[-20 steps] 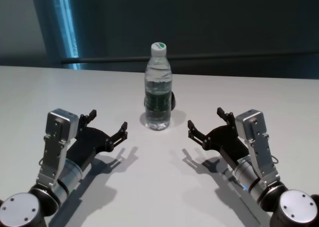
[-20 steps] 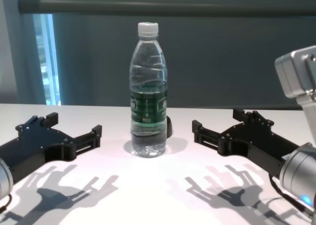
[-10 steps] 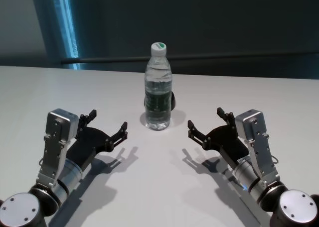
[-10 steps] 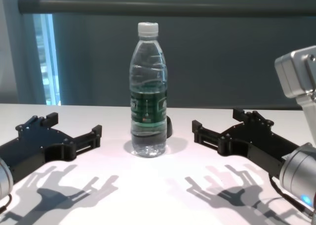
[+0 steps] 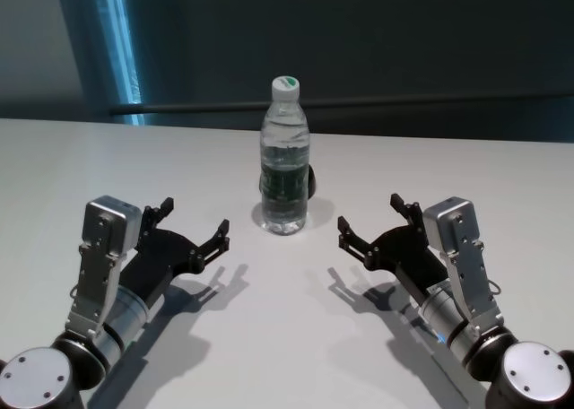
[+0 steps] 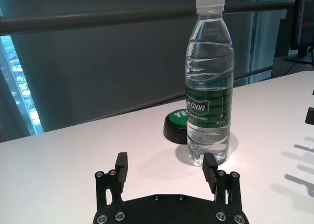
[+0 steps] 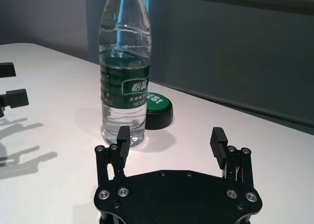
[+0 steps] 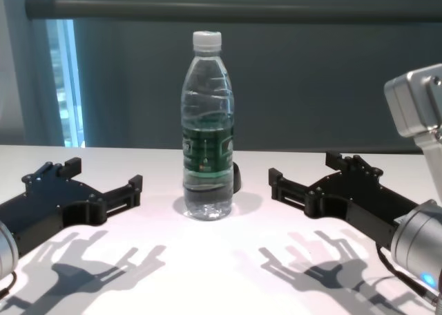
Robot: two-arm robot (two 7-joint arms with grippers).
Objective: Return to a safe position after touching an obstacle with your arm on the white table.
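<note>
The obstacle (image 5: 285,158) is a clear water bottle with a white cap and dark green label, standing upright at the middle of the white table (image 5: 287,337). It also shows as the obstacle (image 8: 208,128), the obstacle (image 6: 209,86) and the obstacle (image 7: 124,71). My left gripper (image 5: 193,222) hovers open to the near left of it, apart from it. My right gripper (image 5: 372,219) hovers open to the near right, also apart. The same open fingers appear as left gripper (image 8: 103,177), right gripper (image 8: 304,173), left gripper (image 6: 167,167) and right gripper (image 7: 170,141).
A small black rounded lump with a green top (image 6: 177,126) sits on the table just behind the bottle, seen too as the lump (image 7: 158,111). A dark rail (image 8: 235,10) runs along the wall beyond the table's far edge.
</note>
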